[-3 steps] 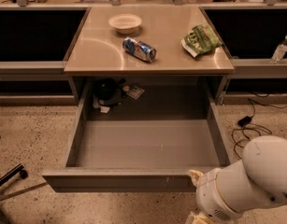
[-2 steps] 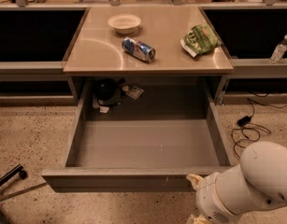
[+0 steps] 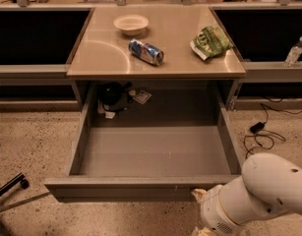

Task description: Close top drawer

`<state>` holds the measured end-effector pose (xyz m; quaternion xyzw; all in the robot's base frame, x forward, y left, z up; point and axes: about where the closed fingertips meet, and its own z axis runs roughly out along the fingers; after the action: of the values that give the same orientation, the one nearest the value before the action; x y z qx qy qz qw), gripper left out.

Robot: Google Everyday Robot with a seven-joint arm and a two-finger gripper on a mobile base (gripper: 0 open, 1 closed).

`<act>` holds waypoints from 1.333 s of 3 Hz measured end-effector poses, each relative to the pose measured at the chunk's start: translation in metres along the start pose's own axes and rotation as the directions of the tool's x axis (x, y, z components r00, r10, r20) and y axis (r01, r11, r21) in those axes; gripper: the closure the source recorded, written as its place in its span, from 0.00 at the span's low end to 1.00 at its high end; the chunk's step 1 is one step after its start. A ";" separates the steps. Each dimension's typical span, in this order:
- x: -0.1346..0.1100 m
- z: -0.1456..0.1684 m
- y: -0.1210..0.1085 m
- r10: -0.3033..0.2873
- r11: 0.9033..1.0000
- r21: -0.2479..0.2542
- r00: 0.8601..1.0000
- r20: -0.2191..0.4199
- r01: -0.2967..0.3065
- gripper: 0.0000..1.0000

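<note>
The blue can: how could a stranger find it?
Look at the beige tabletop above the open grey metal top drawer, whose front's right end the gripper is near. The blue and silver drink can lies on its side, between a white round bowl and a crumpled green bag. Only it is cylindrical on that tabletop.

You see one top drawer point(image 3: 140, 187), one bowl point(image 3: 131, 23), one can point(image 3: 146, 51), one green bag point(image 3: 212, 42), one bottle point(image 3: 294, 51), one gripper point(image 3: 198, 196) near right.
</note>
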<state>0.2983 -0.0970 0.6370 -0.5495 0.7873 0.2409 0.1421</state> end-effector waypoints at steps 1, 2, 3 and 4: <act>-0.009 0.020 -0.019 -0.024 1.000 -0.020 1.000 -0.016 0.024 0.00; -0.032 0.041 -0.039 -0.064 0.998 -0.030 0.998 -0.023 0.063 0.00; -0.064 0.057 -0.057 -0.119 0.992 -0.038 0.992 -0.028 0.118 0.00; -0.064 0.057 -0.057 -0.120 0.992 -0.038 0.992 -0.028 0.119 0.00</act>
<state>0.3724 -0.0312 0.6072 -0.6017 0.7507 0.2377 0.1341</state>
